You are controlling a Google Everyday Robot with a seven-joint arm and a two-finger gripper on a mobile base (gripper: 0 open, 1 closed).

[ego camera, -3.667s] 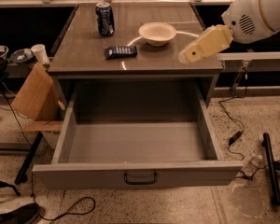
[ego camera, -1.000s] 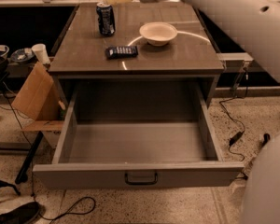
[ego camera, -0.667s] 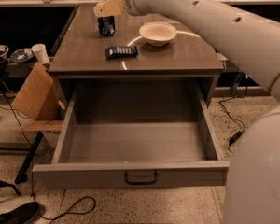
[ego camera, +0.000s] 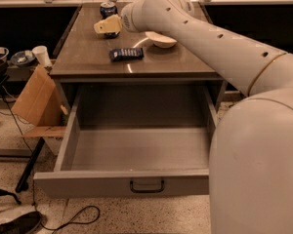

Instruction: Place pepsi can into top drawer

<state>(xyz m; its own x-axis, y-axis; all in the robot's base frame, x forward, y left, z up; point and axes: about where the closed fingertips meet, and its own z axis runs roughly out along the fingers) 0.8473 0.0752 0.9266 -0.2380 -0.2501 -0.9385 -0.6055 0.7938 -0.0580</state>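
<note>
Pepsi can (ego camera: pixel 107 7) upright at rear of counter (ego camera: pixel 83 52), tool (ego camera: pixel 106 26) at its lower body; open or clamped cannot be told. Light, smooth, probably dentable: grip mid-wall. Top drawer (ego camera: pixel 88 182) open.

Arm (ego camera: pixel 210 40): off-white, smooth, thick rounded tube. Row of small dark round holes (ego camera: pixel 223 34) along its upper side. Thin tan ring (ego camera: pixel 265 68) at one joint. Broad rounded off-white shell (ego camera: pixel 256 169) nearest the camera. Gripper (ego camera: pixel 107 26): pale yellow, blocky, over the back left corner of the counter (ego camera: pixel 88 57).
</note>
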